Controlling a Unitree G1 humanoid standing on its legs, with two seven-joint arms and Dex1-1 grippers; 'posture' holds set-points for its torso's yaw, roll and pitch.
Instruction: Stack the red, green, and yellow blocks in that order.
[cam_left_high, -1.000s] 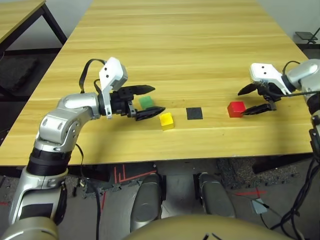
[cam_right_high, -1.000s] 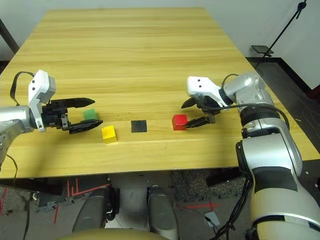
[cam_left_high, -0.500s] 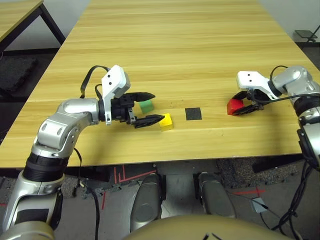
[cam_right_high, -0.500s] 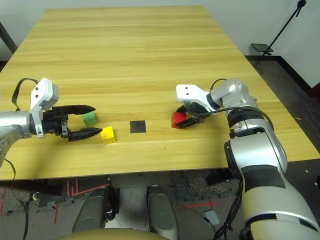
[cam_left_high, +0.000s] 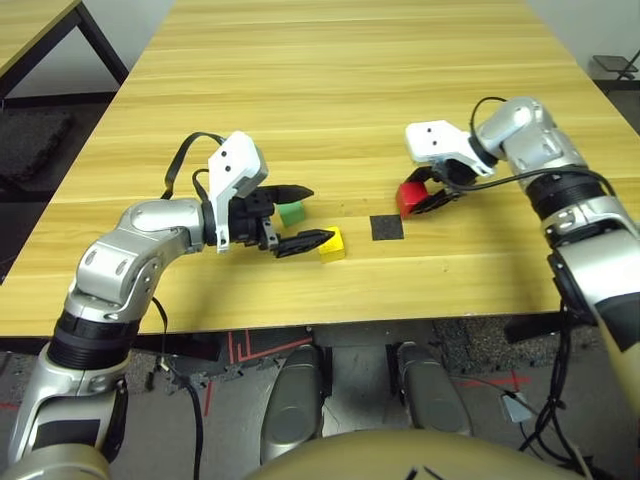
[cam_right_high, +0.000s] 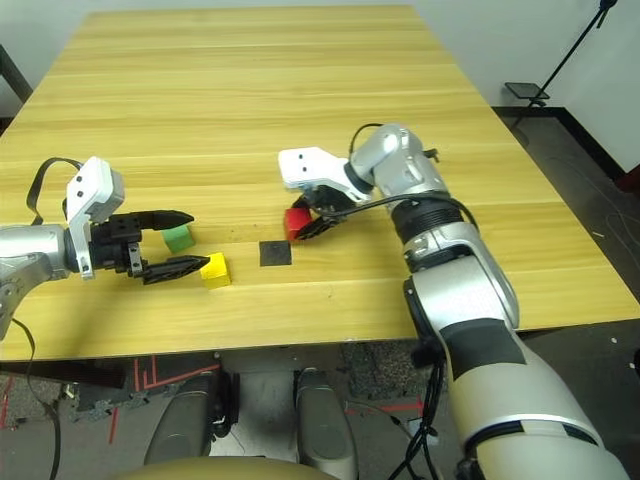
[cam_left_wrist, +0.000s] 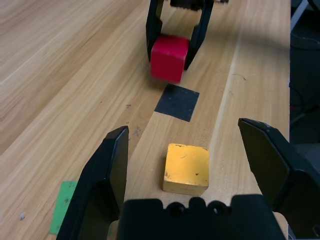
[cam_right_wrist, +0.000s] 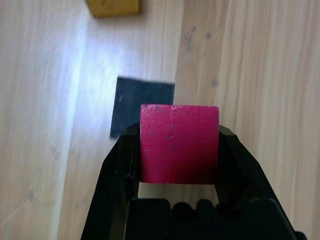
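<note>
Clamped squarely between the two black fingers of the right gripper (cam_right_wrist: 178, 150), the red block (cam_right_wrist: 179, 142) hangs just clear of the wood at about 1 o'clock from the black square patch (cam_left_high: 388, 227). That patch looks like the likely base spot for the stack, though nothing marks it as such. To do this step well, the arm would carry the cube across until it sits directly above the patch, turn it so its edges run parallel with the patch's sides, lower it flat, and part the fingers only once the underside rests on the table — a tilted release could leave the base crooked for the two cubes to follow.

Across the table, the left gripper (cam_left_high: 300, 216) stands wide apart and grips nothing. The yellow block (cam_left_wrist: 186, 168) lies between its fingers in the wrist view, touching neither, at 9 o'clock from the patch. The green block (cam_left_high: 291, 211) sits just beside it at roughly 10 o'clock from the yellow cube, near the upper finger. Green goes second, so the left hand would do best to stay clear of the yellow cube — a nudge now would shift it. All three cubes rest apart or aloft on the pale wooden table (cam_left_high: 350, 90); nothing is stacked yet.
</note>
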